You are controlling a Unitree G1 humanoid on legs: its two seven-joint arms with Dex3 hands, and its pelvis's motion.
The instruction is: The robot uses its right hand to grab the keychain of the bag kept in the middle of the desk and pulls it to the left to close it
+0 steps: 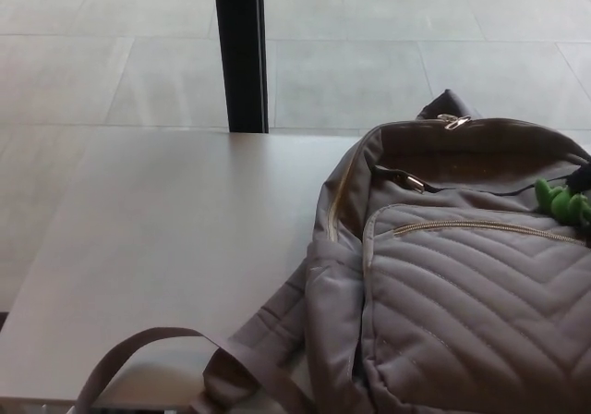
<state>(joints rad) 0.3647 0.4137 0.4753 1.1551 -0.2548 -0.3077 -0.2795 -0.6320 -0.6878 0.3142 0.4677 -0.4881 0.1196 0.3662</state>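
A grey quilted backpack (pixel 462 285) lies on the pale desk (pixel 185 238), filling the right half of the head view. Its main compartment is zipped shut along the top, with a gold zip pull (pixel 413 183) near the left end of the seam below. The green plush keychain (pixel 560 201) rests on the bag at the picture's right edge, partly cut off. A small dark shape (pixel 582 176), seemingly part of my right hand, sits just above and against the keychain at the frame edge. My left hand does not show.
A black post (pixel 242 49) stands behind the desk's far edge, with tiled floor beyond it. The bag's strap (pixel 138 354) loops over the desk's near edge at lower left. A metal ring (pixel 451 121) sits at the bag's top.
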